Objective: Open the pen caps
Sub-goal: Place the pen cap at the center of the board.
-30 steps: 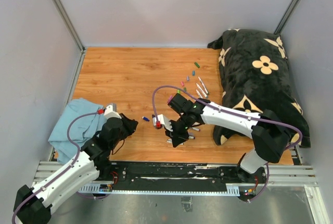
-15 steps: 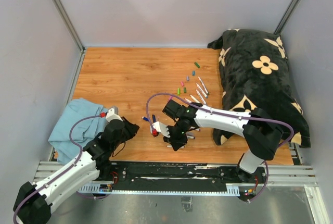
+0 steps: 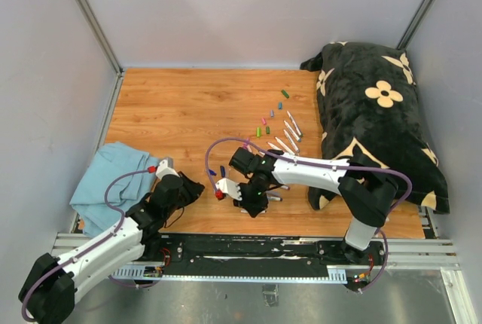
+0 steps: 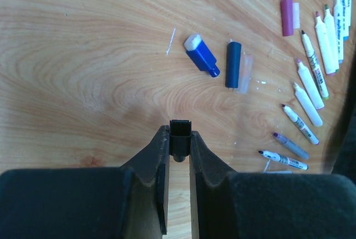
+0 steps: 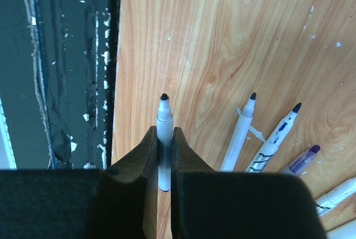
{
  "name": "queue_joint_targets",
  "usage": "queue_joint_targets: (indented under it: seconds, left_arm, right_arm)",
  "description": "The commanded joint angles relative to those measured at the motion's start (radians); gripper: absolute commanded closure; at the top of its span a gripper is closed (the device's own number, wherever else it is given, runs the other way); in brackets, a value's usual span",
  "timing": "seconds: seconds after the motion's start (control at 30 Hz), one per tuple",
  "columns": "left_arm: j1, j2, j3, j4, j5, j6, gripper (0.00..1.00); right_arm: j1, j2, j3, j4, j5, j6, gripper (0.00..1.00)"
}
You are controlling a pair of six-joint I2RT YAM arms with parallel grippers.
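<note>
I clamp the bare pen (image 5: pixel 164 114) in right gripper (image 5: pixel 164 139) beside the pen row (image 5: pixel 278 133) (likely destination), cap (image 4: pixel 180 129) in left gripper (image 4: pixel 179 139).

Only illegible small print on the pen barrels (image 4: pixel 315 68).

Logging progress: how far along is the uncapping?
Done: uncapped white plastic pens lie in a row; blue plastic cap and navy plastic cap lie loose. In hand: right tool grips an uncapped black-tipped white pen, left tool a black cap. Left: set both down; no capped pen visible.
</note>
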Motion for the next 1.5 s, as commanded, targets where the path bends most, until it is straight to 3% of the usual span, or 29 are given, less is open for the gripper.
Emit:
queue_joint_targets:
  seconds: [0.0, 0.43, 1.47]
  left_arm:
    - [0.006, 0.058, -0.004, 0.076, -0.005, -0.054, 1.00]
    - [0.005, 0.114, -0.005, 0.067, -0.042, -0.088, 0.99]
    - [0.006, 0.083, 0.016, 0.024, -0.039, -0.069, 0.65]
  right_arm:
    - [0.031, 0.045, 0.037, -0.015, 0.089, 0.044, 0.94]
    - [0.049, 0.125, 0.065, 0.002, 0.250, 0.099, 0.85]
    - [0.057, 0.138, 0.075, -0.006, 0.293, 0.105, 0.70]
